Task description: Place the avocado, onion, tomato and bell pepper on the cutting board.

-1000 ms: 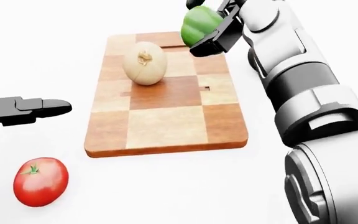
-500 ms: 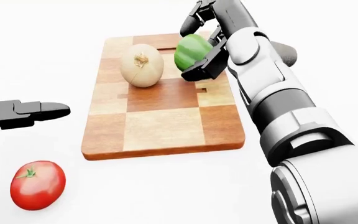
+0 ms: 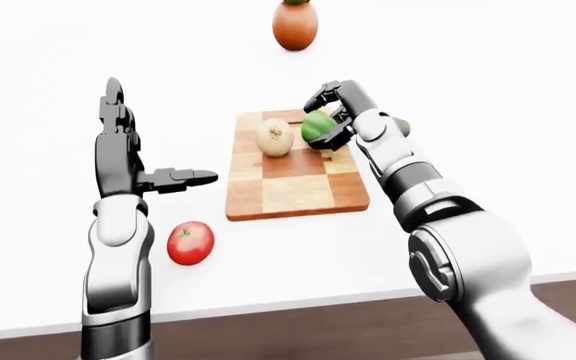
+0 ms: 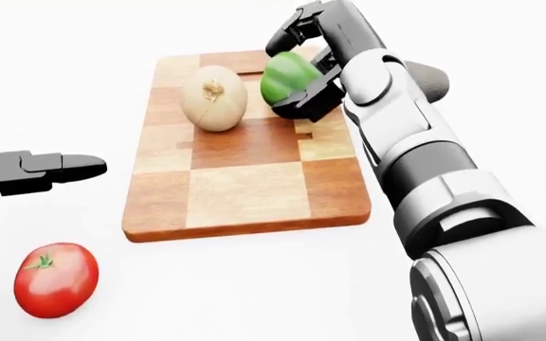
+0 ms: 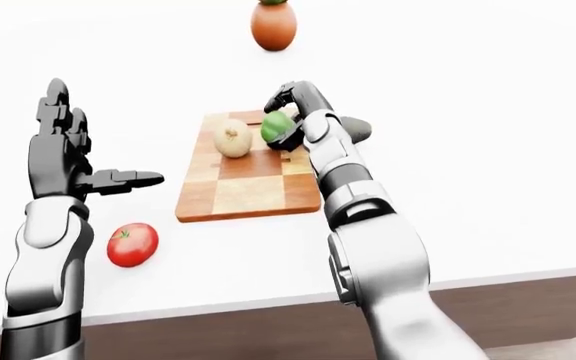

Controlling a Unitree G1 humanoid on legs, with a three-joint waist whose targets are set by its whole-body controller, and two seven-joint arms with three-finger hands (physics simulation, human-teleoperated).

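A checkered wooden cutting board (image 4: 245, 192) lies in the middle of the white table. A pale onion (image 4: 214, 98) stands on the board's upper part. Just right of the onion, low over the board's upper right squares, my right hand (image 4: 288, 65) is shut on the green bell pepper (image 4: 282, 77). The red tomato (image 4: 55, 278) rests on the table at the lower left, off the board. Above it my left hand (image 3: 133, 154) is open and raised, fingers upright and thumb pointing at the board. A dark grey oval thing (image 5: 356, 129), perhaps the avocado, lies right of the board, partly hidden by my forearm.
A brown-orange round thing with a green top (image 3: 295, 26) stands at the top of the left-eye view, well above the board. The table's near edge (image 3: 298, 304) runs along the bottom, with a brown floor below.
My right hand has carried the bell pepper down and left, from past the board's upper right corner to beside the onion. The left hand and tomato have stayed put.
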